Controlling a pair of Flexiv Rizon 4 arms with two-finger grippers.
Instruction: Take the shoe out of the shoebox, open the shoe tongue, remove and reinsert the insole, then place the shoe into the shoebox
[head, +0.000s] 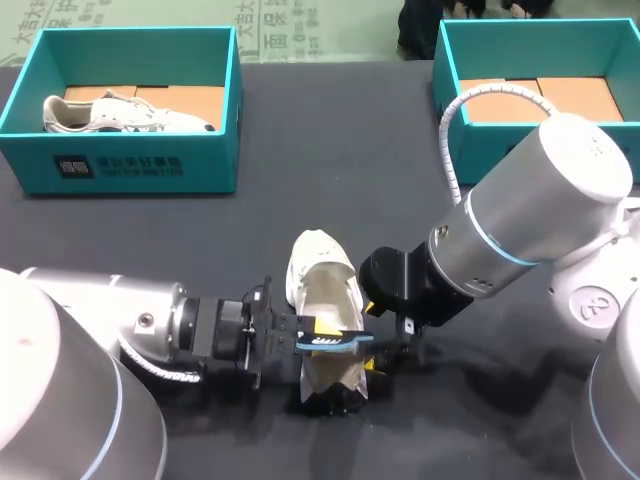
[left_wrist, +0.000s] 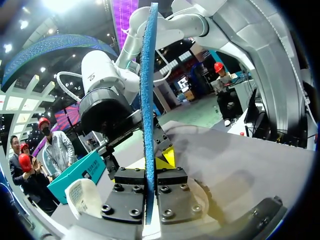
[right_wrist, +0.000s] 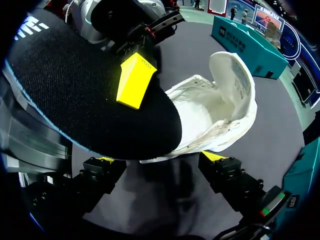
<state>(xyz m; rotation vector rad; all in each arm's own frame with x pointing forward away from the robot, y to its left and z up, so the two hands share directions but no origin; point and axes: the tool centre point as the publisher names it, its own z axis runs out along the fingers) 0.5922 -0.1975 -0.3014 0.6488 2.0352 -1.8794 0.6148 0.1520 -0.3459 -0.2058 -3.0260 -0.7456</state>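
My left claw (left_wrist: 156, 162) is pinching the insole (left_wrist: 148, 100) between its closed fingers, holding it just above the near end of the white shoe (head: 318, 285). The shoe is lying on the bench (head: 330, 170) with its tongue pulled open. My right claw (right_wrist: 157, 159) is standing wide open at the shoe's near end, gripping nothing. To reinsert cleanly, I judge I should be steadying the shoe with the right claw, then tipping the insole toe-first into the opening and sliding it forward.
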